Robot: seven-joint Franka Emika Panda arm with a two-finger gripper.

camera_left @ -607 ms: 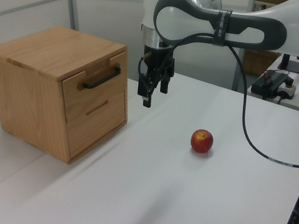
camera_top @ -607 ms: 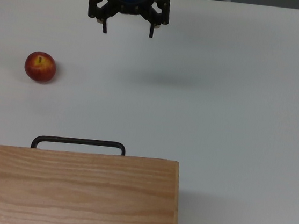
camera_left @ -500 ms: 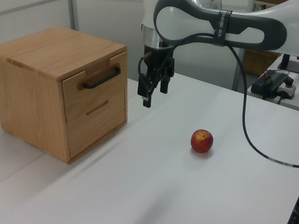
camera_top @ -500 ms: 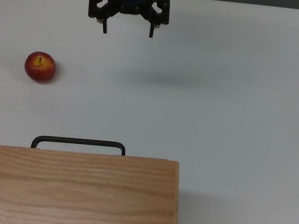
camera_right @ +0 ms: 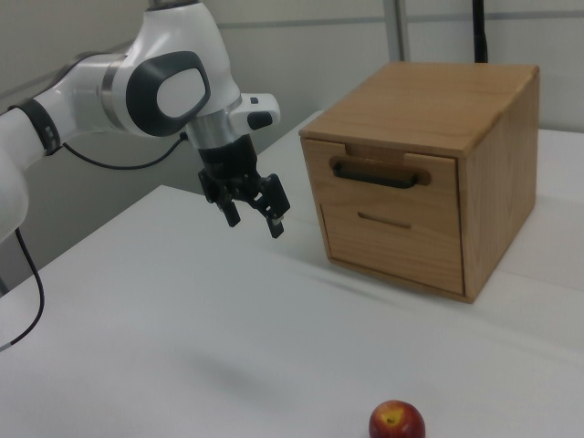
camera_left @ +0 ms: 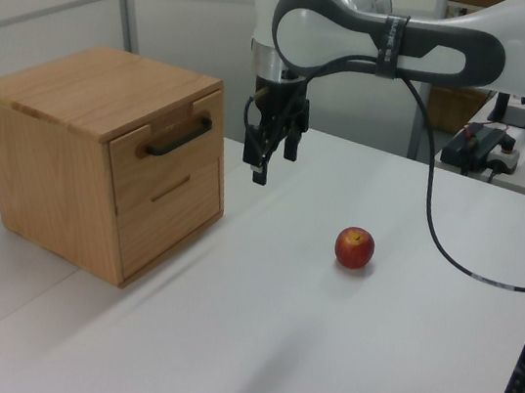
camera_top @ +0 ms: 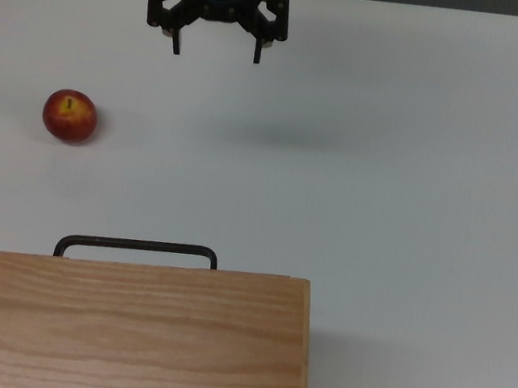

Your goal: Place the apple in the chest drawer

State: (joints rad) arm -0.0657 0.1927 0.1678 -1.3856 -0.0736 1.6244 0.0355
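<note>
The red apple [camera_top: 69, 116] lies on the white table at the top view's left, and also shows as the apple [camera_left: 355, 248] and the apple [camera_right: 397, 422]. The chest drawer [camera_left: 166, 148] is shut, its black bar handle [camera_top: 136, 247] sticking out from the light wooden chest [camera_top: 122, 328]. It shows in the right view as the top drawer [camera_right: 379, 178]. My gripper [camera_top: 216, 55] hangs open and empty above the table, far from the apple and pointing straight down. It is also visible as the gripper [camera_left: 272, 163] and the gripper [camera_right: 255, 224].
A second, lower drawer [camera_right: 392, 242] sits under the handled one. A black cable [camera_left: 434, 237] trails from the arm over the table's far side. Dark equipment [camera_left: 483, 145] stands behind the table in the left view.
The gripper has drifted slightly up and left in the top view. The apple and chest have not moved.
</note>
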